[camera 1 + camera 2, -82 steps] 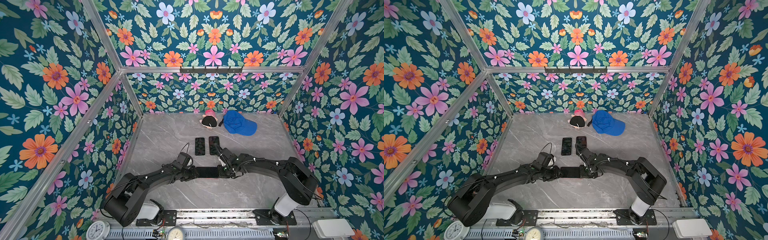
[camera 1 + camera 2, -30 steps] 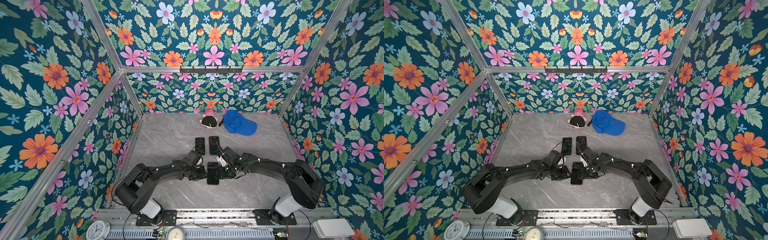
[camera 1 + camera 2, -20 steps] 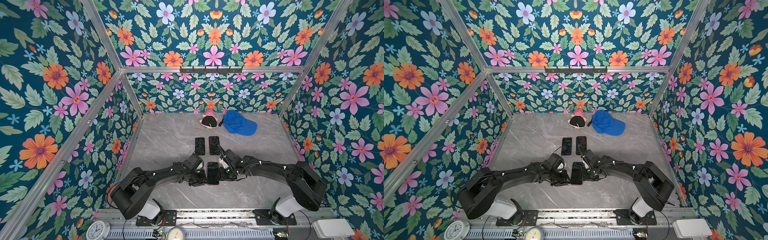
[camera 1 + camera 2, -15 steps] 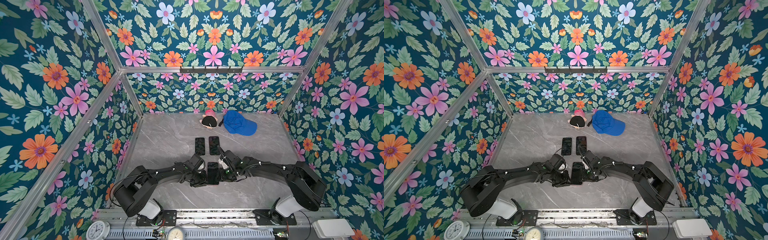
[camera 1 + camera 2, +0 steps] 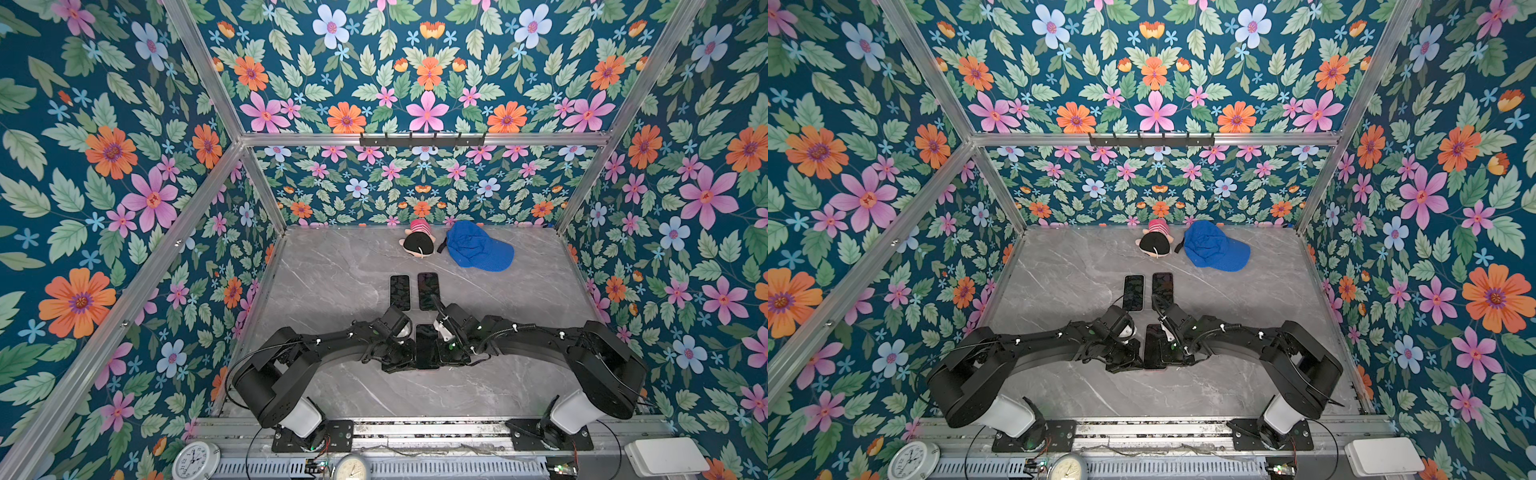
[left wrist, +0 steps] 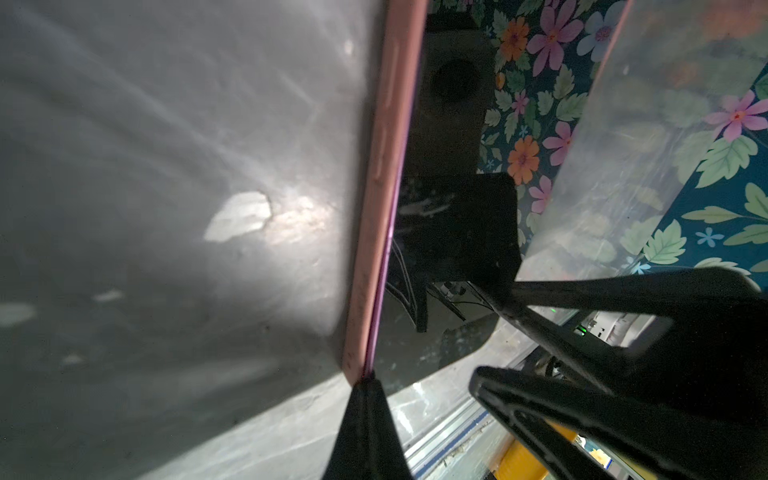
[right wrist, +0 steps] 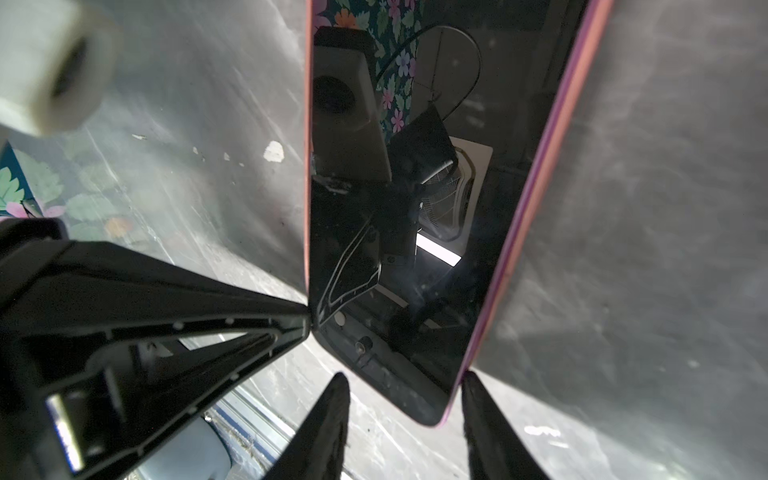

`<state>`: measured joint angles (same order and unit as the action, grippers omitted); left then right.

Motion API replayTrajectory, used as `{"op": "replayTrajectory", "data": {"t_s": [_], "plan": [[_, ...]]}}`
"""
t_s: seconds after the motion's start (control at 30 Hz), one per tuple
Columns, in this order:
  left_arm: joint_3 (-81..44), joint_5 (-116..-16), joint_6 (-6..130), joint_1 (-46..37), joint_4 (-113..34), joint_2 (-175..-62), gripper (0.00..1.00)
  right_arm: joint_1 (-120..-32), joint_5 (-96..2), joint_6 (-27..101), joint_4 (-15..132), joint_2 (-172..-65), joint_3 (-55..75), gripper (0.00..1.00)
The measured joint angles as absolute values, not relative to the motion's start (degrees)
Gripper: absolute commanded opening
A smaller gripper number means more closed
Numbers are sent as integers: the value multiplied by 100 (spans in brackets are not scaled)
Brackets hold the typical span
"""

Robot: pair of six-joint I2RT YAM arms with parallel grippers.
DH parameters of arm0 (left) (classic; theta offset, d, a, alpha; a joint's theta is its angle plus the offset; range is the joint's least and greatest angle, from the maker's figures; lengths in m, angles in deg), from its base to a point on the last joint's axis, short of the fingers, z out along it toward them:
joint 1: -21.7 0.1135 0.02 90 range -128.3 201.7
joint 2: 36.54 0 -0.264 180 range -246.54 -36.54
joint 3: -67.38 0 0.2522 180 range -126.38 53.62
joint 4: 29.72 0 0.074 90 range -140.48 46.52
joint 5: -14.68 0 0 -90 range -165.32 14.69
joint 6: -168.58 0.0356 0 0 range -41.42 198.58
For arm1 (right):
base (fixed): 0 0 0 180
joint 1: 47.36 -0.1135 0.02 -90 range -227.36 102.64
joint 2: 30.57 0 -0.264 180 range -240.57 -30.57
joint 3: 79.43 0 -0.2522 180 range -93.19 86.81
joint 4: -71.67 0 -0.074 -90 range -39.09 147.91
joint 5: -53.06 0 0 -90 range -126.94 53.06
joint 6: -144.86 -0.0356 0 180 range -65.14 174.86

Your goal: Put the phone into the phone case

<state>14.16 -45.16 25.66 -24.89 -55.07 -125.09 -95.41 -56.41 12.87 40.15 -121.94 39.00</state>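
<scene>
The left gripper reaches in low over the grey marble tabletop with its jaws pressed fully together. In the left wrist view its closed tip touches the near corner of the pink phone case, right at the seam where case meets phone. The right wrist view shows the same closed tip against the case's long side.

Just right of it the phone lies flat, screen up, inside the pink case and between the two grippers in both top views. Its dark glass mirrors the wrist cameras and a ceiling vent. A thin purple rim shows along the case's lip. Whether that edge is fully seated cannot be told.

On the phone's right side sits the right gripper, its jaws partly apart. From its own wrist camera, the phone's end corner lies between the fingertips. One fingertip is at the pink edge and the other stands just clear of the phone's end.

Farther back a dark phone and a second dark phone lie side by side. Beyond them are a plush toy and a blue cap. A clock sits by the front rail, its numerals too small to read.
</scene>
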Motion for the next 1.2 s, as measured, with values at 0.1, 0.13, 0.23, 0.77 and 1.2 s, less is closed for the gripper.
{"op": "replayTrajectory", "data": {"t_s": [0.1,0.13,0.23,0.77,1.2], "plan": [[1425,-4505,2605,-2486,-5492,-12515,5,-9554,-5636,1287,4002,-12244,3878,44],[1429,-4499,2605,-2484,-5486,-12515,5,-9559,-5636,1287,3993,-12257,3869,44],[1425,-4505,2627,-2484,-5494,-12520,9,-9574,-5606,1291,3899,-12279,3806,44],[1259,-5026,2819,-2499,-5890,-12450,35,-9600,-5332,1287,3501,-12067,3751,29],[1477,-4711,2789,-2489,-5199,-12555,25,-9681,-5424,1243,3495,-12301,3688,16]]}}
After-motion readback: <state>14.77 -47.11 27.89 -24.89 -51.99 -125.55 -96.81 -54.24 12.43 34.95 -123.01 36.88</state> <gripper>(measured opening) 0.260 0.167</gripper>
